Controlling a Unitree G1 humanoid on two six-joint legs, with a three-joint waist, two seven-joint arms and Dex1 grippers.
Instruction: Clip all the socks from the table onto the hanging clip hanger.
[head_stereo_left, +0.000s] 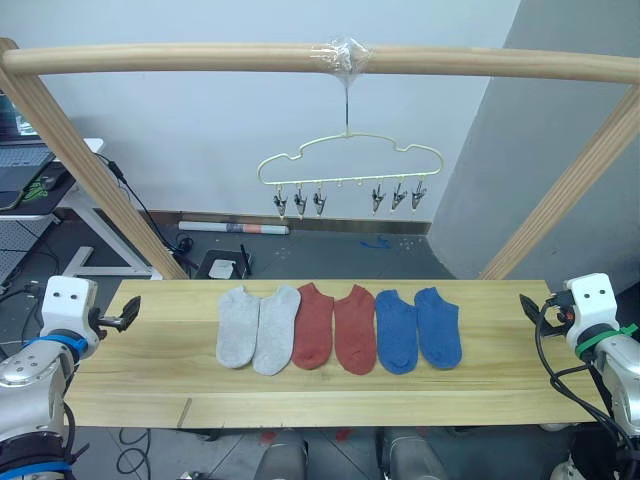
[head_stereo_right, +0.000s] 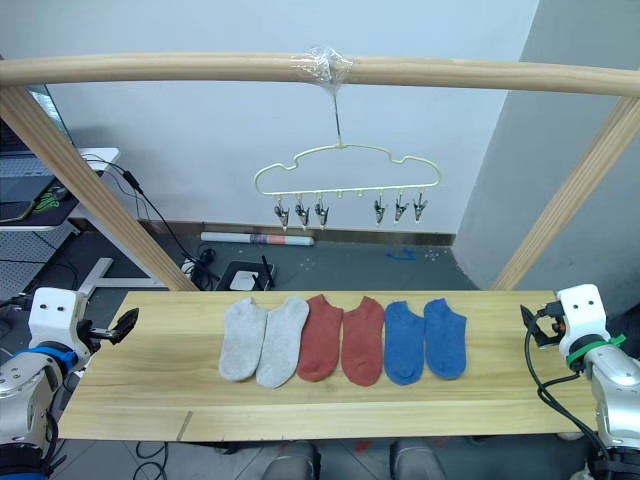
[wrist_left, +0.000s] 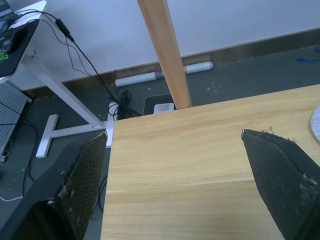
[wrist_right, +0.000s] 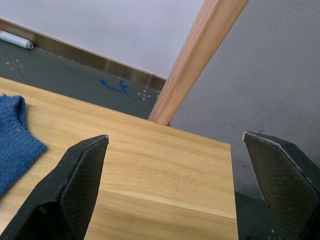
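Six socks (head_stereo_left: 338, 327) laid flat between wide-open left gripper (wrist_left: 185, 185) and right gripper (wrist_right: 192, 182), ready for picking; hanger (head_stereo_left: 349, 172) overhead, clips bare.

Lab-like test room: wooden frame (head_stereo_left: 300, 58), cluttered desk (head_stereo_left: 40, 175), loose floor cables (head_stereo_left: 150, 215).

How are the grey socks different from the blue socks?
The grey socks are pale; the blue socks are dark and bright. The grey socks lie at the row's left end, the blue socks at its right end. Both pairs lie flat on the table, side by side.
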